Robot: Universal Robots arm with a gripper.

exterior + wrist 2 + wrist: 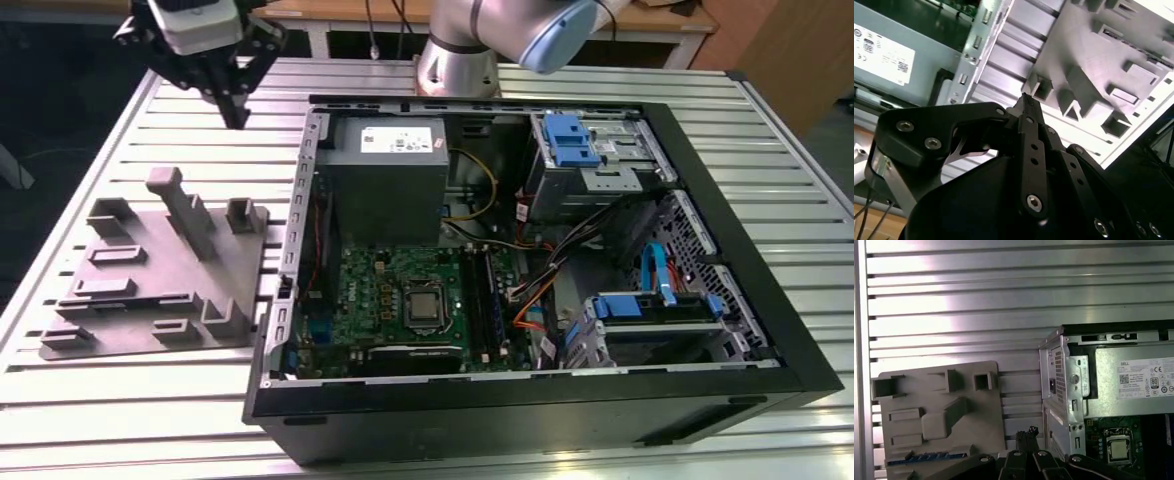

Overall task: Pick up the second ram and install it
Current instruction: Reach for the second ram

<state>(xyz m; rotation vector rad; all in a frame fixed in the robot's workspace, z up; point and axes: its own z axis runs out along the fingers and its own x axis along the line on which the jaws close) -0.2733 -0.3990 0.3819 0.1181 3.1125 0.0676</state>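
The slatted metal table (pixel 174 150) is carrying an open computer case (pixel 534 410), which is lying on its side with its insides facing up. The robot arm (pixel 534 30) is reaching in from behind the case and bending across toward the exterior view's left. Inside the case, a grey power supply (pixel 387 170) is sitting at the far end, and the green motherboard (pixel 367 300) is lying just in front of it.

A grey plastic tray (pixel 140 280) with upright blocks is resting on the table just beside the case, on the exterior view's left.

The tool (pixel 236 115) is hanging above the bare table, off the case's far corner by the power supply and beyond the tray's far end. Its fingers are pointing down and pinching together to a narrow tip, gripping nothing; both wrist views are showing the tips (pixel 1026 102) meeting (pixel 1030 432).

The second ram (pixel 924 456) is sitting in the tray as a thin blue-green strip. In the first wrist view it is lying toward the tray end farthest from the power-supply end of the case, just left of the tool.
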